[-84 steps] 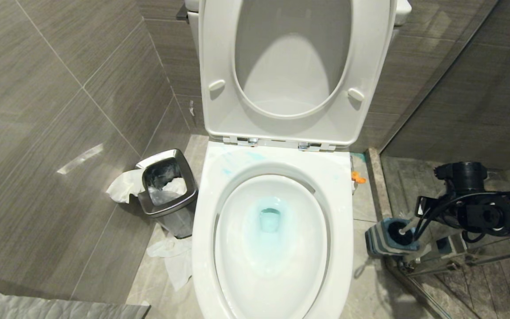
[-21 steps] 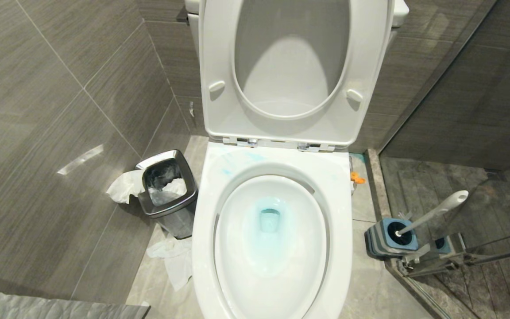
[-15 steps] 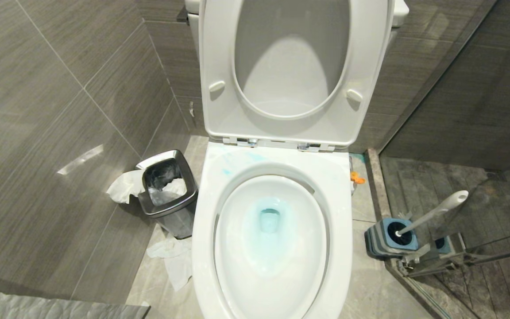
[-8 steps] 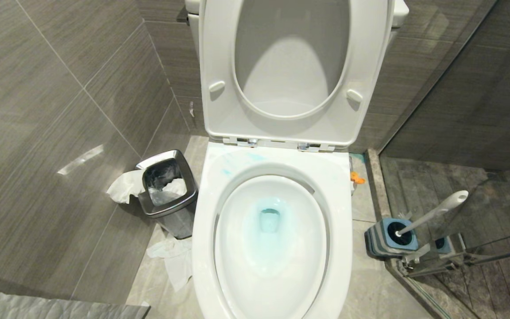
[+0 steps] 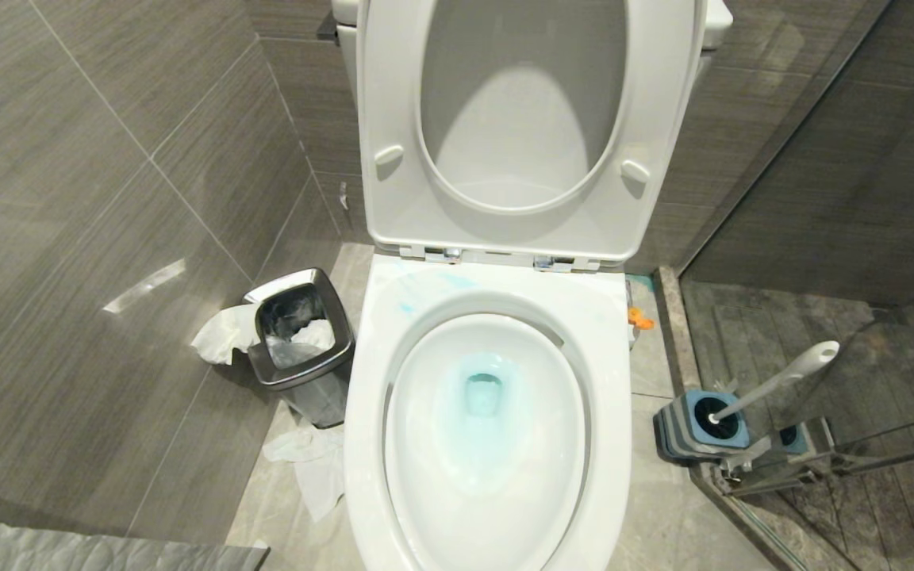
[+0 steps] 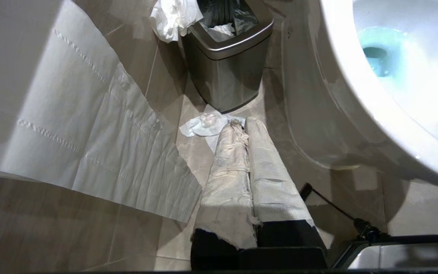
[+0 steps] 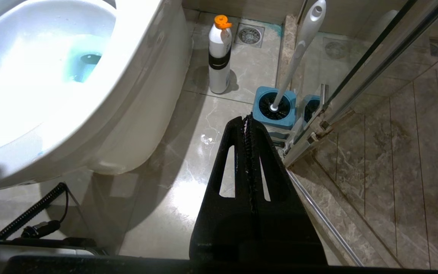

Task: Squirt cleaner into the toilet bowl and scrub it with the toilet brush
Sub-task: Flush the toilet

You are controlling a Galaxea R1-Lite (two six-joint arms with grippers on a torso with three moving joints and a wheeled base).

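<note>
The toilet bowl (image 5: 608, 381) stands with seat and lid raised, and blue-tinted water lies at its bottom. Right of it the toilet brush (image 5: 782, 379) leans in its blue-and-grey holder (image 5: 691, 432). Only the orange cap of the cleaner (image 5: 641, 320) peeks out beside the bowl in the head view. The right wrist view shows the whole cleaner (image 7: 219, 57) upright on the floor, and the brush (image 7: 299, 49) in its holder. My right gripper (image 7: 246, 120) hangs shut and empty above and well back from that holder. My left gripper (image 6: 242, 121), its fingers wrapped in pale cloth, is shut and empty beside the bowl (image 6: 356, 83).
A small steel bin (image 5: 302, 341) with crumpled paper stands left of the toilet, and more paper (image 5: 310, 464) lies on the floor by it. A strip of toilet paper (image 6: 89, 125) hangs near my left gripper. A glass shower door and its rail (image 5: 862, 452) close off the right.
Several seconds ago my right arm was at the brush's handle by the holder; it has since left the head view. Now only my left gripper moves.
</note>
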